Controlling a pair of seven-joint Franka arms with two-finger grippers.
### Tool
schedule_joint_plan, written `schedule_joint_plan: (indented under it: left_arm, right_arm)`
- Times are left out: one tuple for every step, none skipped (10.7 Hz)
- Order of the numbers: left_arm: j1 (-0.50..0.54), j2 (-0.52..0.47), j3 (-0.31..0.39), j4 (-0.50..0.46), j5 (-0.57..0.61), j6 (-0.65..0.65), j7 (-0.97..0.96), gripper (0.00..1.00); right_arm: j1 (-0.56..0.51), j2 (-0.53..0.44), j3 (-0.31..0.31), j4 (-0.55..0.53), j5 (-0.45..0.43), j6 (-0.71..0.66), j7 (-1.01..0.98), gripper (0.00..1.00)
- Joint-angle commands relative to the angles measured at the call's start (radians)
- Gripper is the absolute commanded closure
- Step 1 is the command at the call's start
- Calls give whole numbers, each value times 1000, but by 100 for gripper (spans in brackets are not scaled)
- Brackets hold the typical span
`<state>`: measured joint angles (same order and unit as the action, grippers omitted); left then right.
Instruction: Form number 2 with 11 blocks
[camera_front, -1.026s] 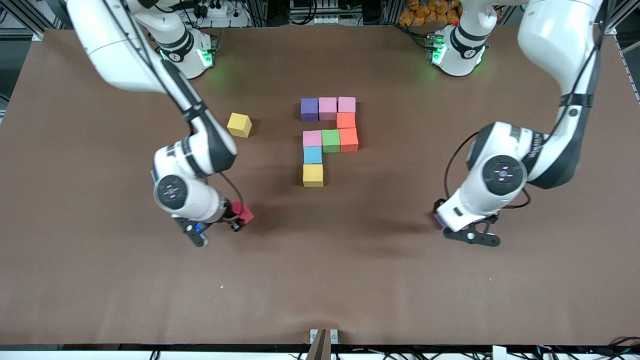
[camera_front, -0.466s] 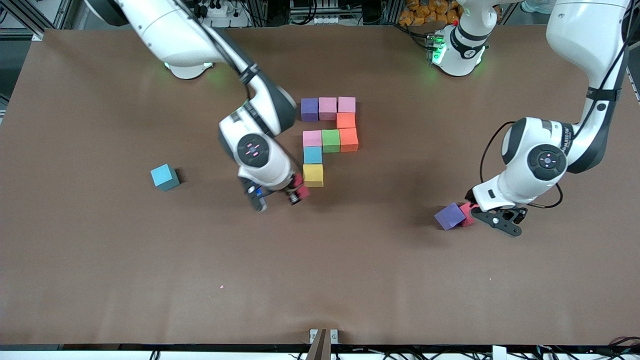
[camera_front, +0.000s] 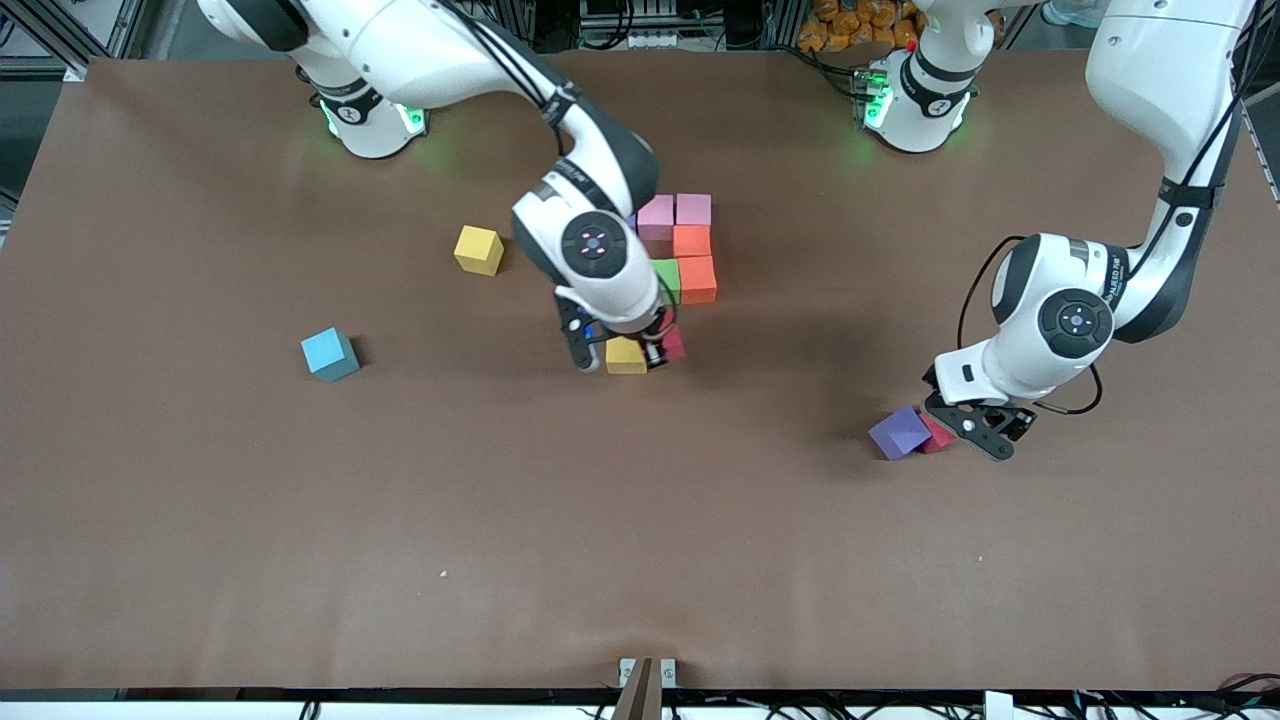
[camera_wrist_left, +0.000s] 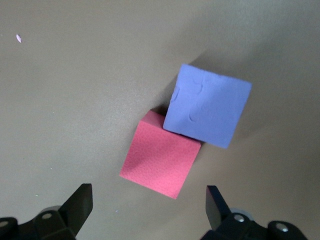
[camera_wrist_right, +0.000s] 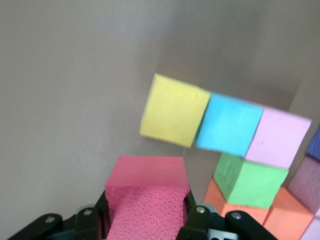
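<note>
The right gripper (camera_front: 655, 352), clamped on a red block (camera_front: 673, 343), has travelled in the last second from open table near the right arm's end to a spot directly over the foot of the partial number 2 (camera_front: 690, 262). In the right wrist view the red block (camera_wrist_right: 146, 197) sits pinched between the fingers, with the yellow block (camera_wrist_right: 174, 110) just ahead of it and the light blue block (camera_wrist_right: 228, 124) and pink block (camera_wrist_right: 278, 138) in line past that. Judgement: nine cubes are laid; this one is due beside the yellow block (camera_front: 624, 357) to start the bottom row.

The left gripper (camera_front: 975, 428), jaws spread wide and empty, has shifted off a purple block (camera_front: 898, 433) and a second red block (camera_front: 938, 434), which lie touching just under it. A loose yellow block (camera_front: 478, 249) and a loose light blue block (camera_front: 329, 354) lie well apart from the right gripper.
</note>
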<state>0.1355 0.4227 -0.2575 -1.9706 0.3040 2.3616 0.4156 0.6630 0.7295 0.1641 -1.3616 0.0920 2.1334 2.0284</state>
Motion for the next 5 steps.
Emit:
schedule_joint_plan:
  left_arm:
    - [24, 7, -6, -10, 7, 27, 99, 0]
    - [24, 22, -6, -5, 7, 33, 136, 0]
    - [24, 33, -6, -5, 7, 50, 150, 0]
    - [24, 42, -6, -5, 7, 54, 150, 0]
    - [24, 53, -5, -5, 7, 64, 152, 0]
  right_arm:
    - [26, 82, -9, 102, 6, 0, 71, 72]
    - [30, 94, -11, 102, 5, 16, 91, 72]
    - [33, 109, -12, 102, 2, 32, 117, 72]
    - [44, 119, -17, 102, -4, 33, 136, 72]
    - [43, 122, -18, 102, -6, 33, 151, 72]
